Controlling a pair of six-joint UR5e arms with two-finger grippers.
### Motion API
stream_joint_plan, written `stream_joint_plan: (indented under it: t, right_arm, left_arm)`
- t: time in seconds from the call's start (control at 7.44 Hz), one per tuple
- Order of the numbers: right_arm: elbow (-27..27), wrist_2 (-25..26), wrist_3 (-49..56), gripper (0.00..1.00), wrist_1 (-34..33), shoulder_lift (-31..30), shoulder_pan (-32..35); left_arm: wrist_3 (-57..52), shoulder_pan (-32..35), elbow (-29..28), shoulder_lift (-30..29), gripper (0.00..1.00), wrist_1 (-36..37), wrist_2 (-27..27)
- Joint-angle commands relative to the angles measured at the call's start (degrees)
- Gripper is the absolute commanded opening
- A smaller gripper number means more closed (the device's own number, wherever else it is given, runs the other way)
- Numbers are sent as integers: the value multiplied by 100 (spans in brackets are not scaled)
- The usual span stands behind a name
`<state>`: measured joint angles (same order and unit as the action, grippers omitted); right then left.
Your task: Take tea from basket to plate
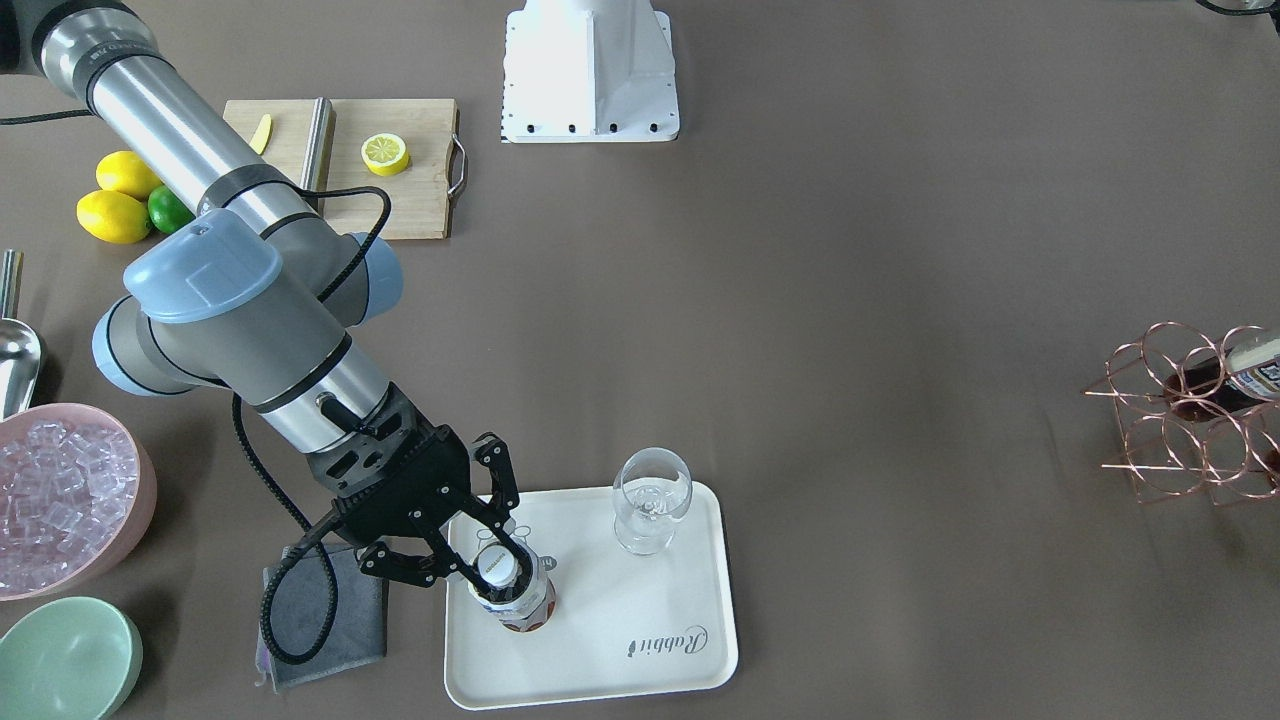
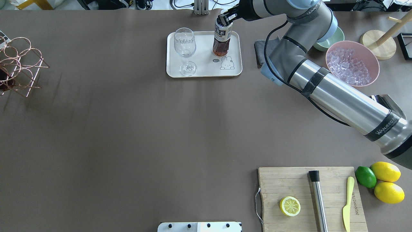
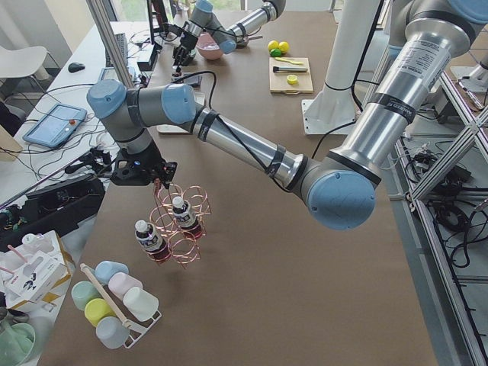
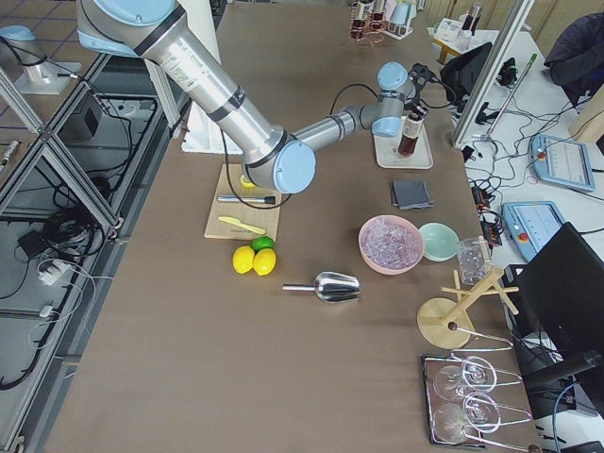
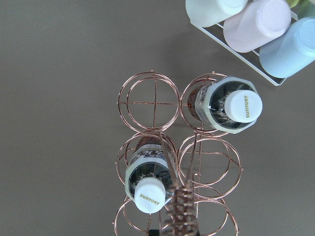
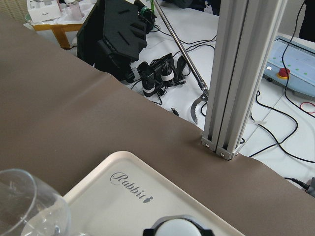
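A tea bottle (image 1: pixel 512 592) with a white cap stands upright on the cream plate (image 1: pixel 640 600), near a wine glass (image 1: pixel 651 497). My right gripper (image 1: pixel 497 570) is over it, its fingers closed against the cap; it also shows in the overhead view (image 2: pixel 222 20). The copper wire basket (image 5: pixel 150 101) holds two more tea bottles (image 5: pixel 231 105) (image 5: pixel 147 184). In the exterior left view my left gripper (image 3: pixel 156 179) holds the top of the basket's coiled handle (image 3: pixel 162 200). It is closed on it.
A pink bowl of ice (image 1: pixel 65 495), a green bowl (image 1: pixel 65 660) and a grey cloth (image 1: pixel 330 620) lie beside the plate. A cutting board (image 1: pixel 400 190) with a lemon half, whole lemons and a metal scoop (image 1: pixel 15 350) sit further back. A rack of pastel cups (image 5: pixel 246 24) stands by the basket.
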<state>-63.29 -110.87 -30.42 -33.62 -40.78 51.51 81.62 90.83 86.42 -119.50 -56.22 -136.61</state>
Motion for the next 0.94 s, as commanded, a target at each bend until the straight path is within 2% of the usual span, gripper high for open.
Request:
stream_joint_plan:
  t: [0.0, 0.4, 0.54, 0.67, 0.81]
  right_arm:
    - [-17, 100, -8, 0, 31, -18, -53]
    - [-78, 171, -16, 0, 127, -106, -106]
    - [-87, 171, -25, 0, 145, -123, -115]
    - [-140, 171, -69, 21, 146, -124, -115]
    - [-175, 171, -95, 51, 146, -124, -115]
  left_arm:
    - [351, 14, -1019, -285, 0, -826, 12]
    - [983, -213, -1503, -460, 0, -1416, 55]
    - [1161, -258, -1531, -469, 0, -1601, 238]
    - [1163, -276, -1522, -469, 0, -1612, 249]
    - [1163, -346, -1522, -513, 0, -1603, 258]
